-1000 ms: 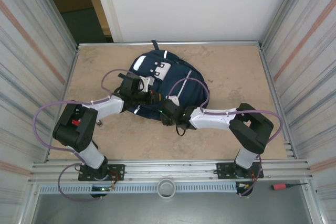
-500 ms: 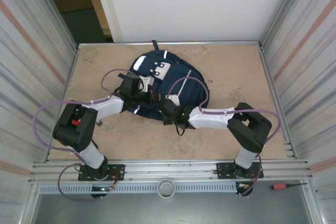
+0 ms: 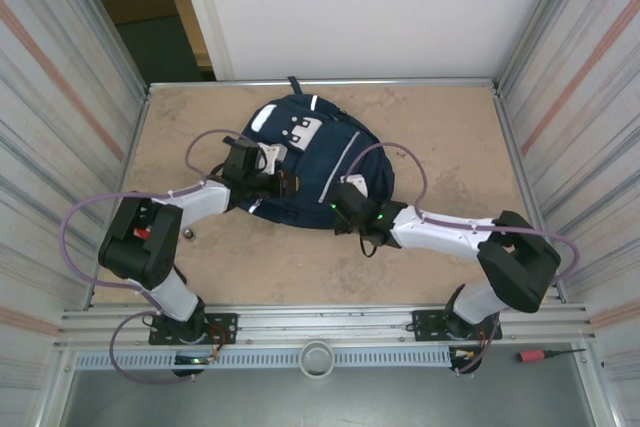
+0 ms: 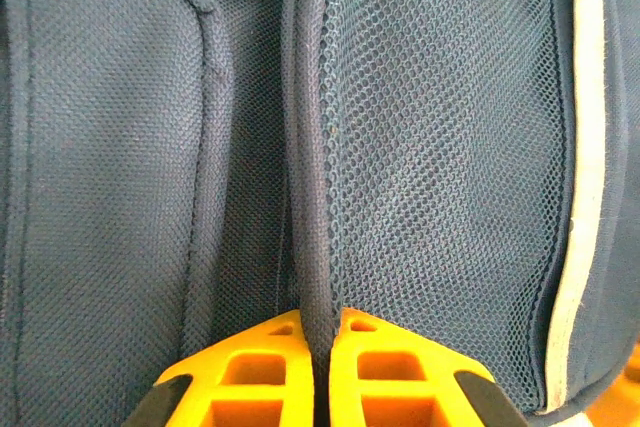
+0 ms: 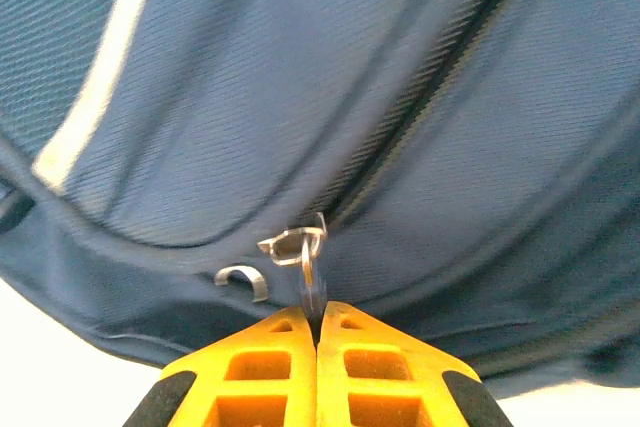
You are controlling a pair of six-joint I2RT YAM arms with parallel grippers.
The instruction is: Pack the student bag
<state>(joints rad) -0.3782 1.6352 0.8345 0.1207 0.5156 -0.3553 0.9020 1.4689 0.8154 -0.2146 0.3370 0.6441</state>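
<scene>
Since the frame a second earlier, my right arm [image 3: 450, 235] had swung outward, its elbow now closer to the bench's near right corner, and its wrist had slid to the right along the near side of the student bag [image 3: 315, 162]. The left arm [image 3: 195, 199] had edged a little toward the far left. The bag lay on the bench [image 3: 450, 137] in its far half, slightly left of the middle, with its top handle pointing at the far edge. Through the right wrist camera I saw the right fingers [image 5: 262, 367] pressed together on the zip pull [image 5: 305, 257], whose small metal tab ran down between them. Through the left wrist camera the left fingers [image 4: 250, 382] were clamped on a piped seam [image 4: 305, 147] of the bag, which ran between a mesh panel [image 4: 440, 167] and a plain navy panel [image 4: 100, 197]. A pale strip [image 4: 585, 147] bordered the mesh on its other side.
</scene>
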